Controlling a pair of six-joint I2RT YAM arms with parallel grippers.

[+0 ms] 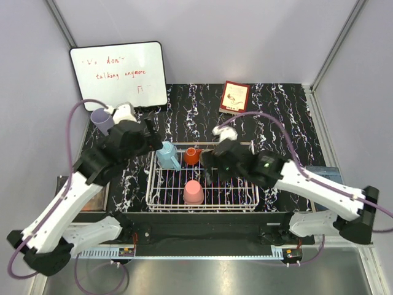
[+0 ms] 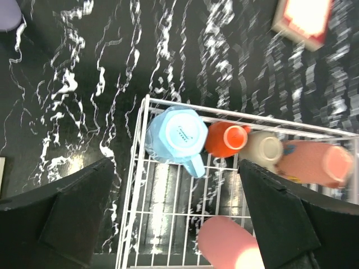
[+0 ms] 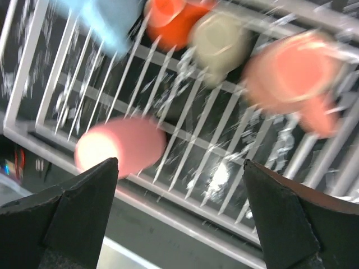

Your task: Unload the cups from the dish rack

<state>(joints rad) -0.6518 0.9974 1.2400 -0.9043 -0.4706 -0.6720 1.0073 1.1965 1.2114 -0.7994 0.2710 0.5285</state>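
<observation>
The white wire dish rack stands mid-table. A light blue mug, an orange-red mug and a pink tumbler show in it. The left wrist view also shows the blue mug, the orange-red mug, a grey-olive mug, a salmon-pink mug and the pink tumbler. A lavender tumbler stands on the table left of the rack. My left gripper is open and empty, over the rack's far-left corner. My right gripper is open and empty, above the rack's middle.
A whiteboard with red writing leans at the back left. A red and white box lies at the back centre. A dark tray sits at the left and a bluish flat object at the right.
</observation>
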